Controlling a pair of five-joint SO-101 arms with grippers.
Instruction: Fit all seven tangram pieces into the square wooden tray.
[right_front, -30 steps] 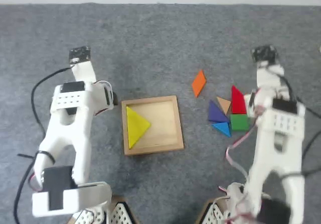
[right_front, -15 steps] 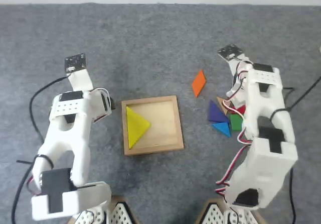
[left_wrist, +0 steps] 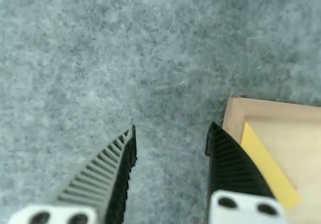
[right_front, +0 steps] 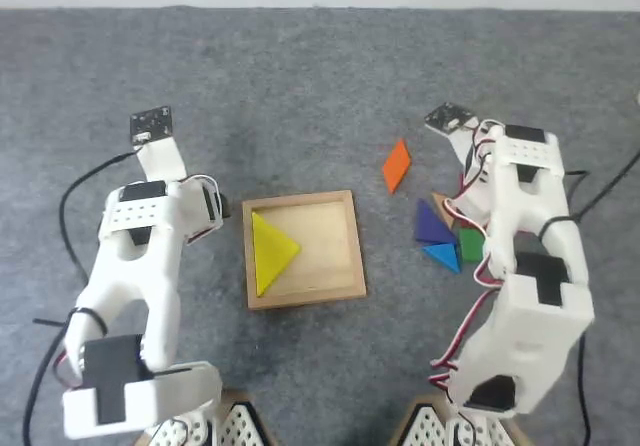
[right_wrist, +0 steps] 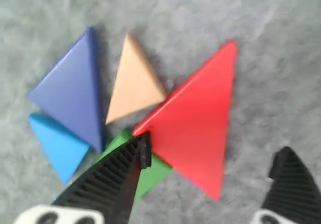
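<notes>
From above, the square wooden tray (right_front: 300, 197) sits at the centre of the frame on a grey, felt-like mat (right_front: 300, 76), with a yellow triangle (right_front: 270, 251) lying flat in its left half. To its right lie an orange parallelogram (right_front: 397, 164) on its own and, lower down, a close cluster: a purple triangle (right_front: 432, 224), a light blue triangle (right_front: 443, 255), a tan triangle (right_front: 446, 206) and a green square (right_front: 470, 242), which is partly covered by the white right arm. The right wrist view looks under that arm and shows the cluster close up: a large red triangle (right_wrist: 195, 123) whose edge meets the tan triangle (right_wrist: 131, 83), the purple triangle (right_wrist: 72, 91), the light blue one (right_wrist: 57, 141) and the green square (right_wrist: 153, 173). All are flat, sharp-edged pieces with smooth painted faces. The right gripper (right_wrist: 215, 151) is spread wide and grips nothing; its ribbed black jaws stand either side of the red triangle's lower part, one tip over the seam between red and green. Whether it touches cannot be told. The left wrist view shows the left gripper (left_wrist: 172, 129) parted and empty over bare mat, one jaw just beside the tray's pale wooden corner (left_wrist: 235, 108), where the yellow triangle's edge (left_wrist: 266, 158) shows.
</notes>
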